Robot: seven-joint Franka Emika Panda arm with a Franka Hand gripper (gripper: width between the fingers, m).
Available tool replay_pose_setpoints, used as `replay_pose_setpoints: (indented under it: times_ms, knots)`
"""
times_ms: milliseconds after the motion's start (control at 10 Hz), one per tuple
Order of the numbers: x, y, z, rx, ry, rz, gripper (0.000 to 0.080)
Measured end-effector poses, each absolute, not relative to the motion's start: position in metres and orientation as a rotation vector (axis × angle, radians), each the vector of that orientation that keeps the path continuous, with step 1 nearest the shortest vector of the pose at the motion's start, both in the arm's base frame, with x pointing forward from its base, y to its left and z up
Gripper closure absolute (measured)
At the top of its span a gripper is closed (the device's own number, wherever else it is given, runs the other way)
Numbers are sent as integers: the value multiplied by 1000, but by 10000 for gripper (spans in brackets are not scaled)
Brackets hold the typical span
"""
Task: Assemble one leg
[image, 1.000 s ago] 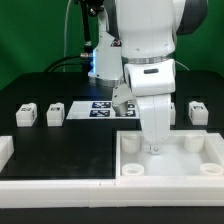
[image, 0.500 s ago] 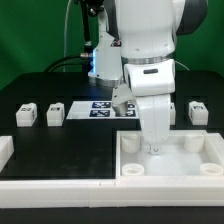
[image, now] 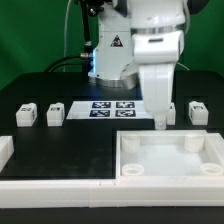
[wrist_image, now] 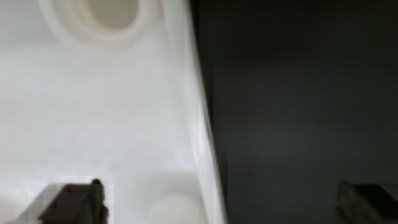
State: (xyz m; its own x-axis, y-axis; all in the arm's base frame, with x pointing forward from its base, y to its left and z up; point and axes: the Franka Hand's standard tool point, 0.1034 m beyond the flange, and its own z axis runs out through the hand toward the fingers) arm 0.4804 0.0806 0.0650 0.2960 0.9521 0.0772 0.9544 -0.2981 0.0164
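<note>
Pincer: the arm's two-finger pincer (image: 160, 125) is hanging with its dark fingers (wrist_image: 71, 203) spread wide, and it is pinching nothing.
Below the pincer: in the wrist view the open gap is straddling an edge of the large white square plastic tray with round corner sockets (image: 170, 160), with white tray filling one side and the black desk (image: 60, 140) the other. In the exterior view the tips are hovering over the tray's 12 o'clock wall.
Nearest clear leg: a small white plastic cuboid leg with a black-and-white square marker (image: 197, 111) is sitting on the desk. In the exterior view it is lying at about 2 o'clock from the pincer tips, near but apart.
Hidden piece: a white sliver (image: 173, 113) is showing just beside the pincer at 1 o'clock. It is too covered to say whether it is another leg.
Other legs: an outer leg (image: 27, 115) and an inner leg (image: 55, 113) are resting at about 9 o'clock, well apart from the pincer, beyond the thin flat white marker board (image: 110, 108).
Long axis: the legs are looking squat, with their markers facing the exterior camera. They are too small to tell which way the long axis is running.
Coming move (judgement): the pincer is probably needing to travel toward 2 o'clock, off the tray, then descend around the leg.
Task state: no leg is showing inside the tray.
</note>
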Motion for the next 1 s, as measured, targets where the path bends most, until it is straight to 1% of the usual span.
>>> replay_pose_setpoints:
  times_ms: [100, 300, 400, 700, 900, 1000]
  knots:
    - [470, 94, 66, -2621, -1660, -115, 150]
    - [463, 119, 65, -2807, -1293, -117, 150]
    - [461, 125, 64, -2852, -1176, -122, 150]
    - [460, 126, 63, -2970, -731, -105, 150]
    - [434, 144, 56, -3029, -285, -49, 150]
    - [428, 148, 52, -3026, -122, -40, 150]
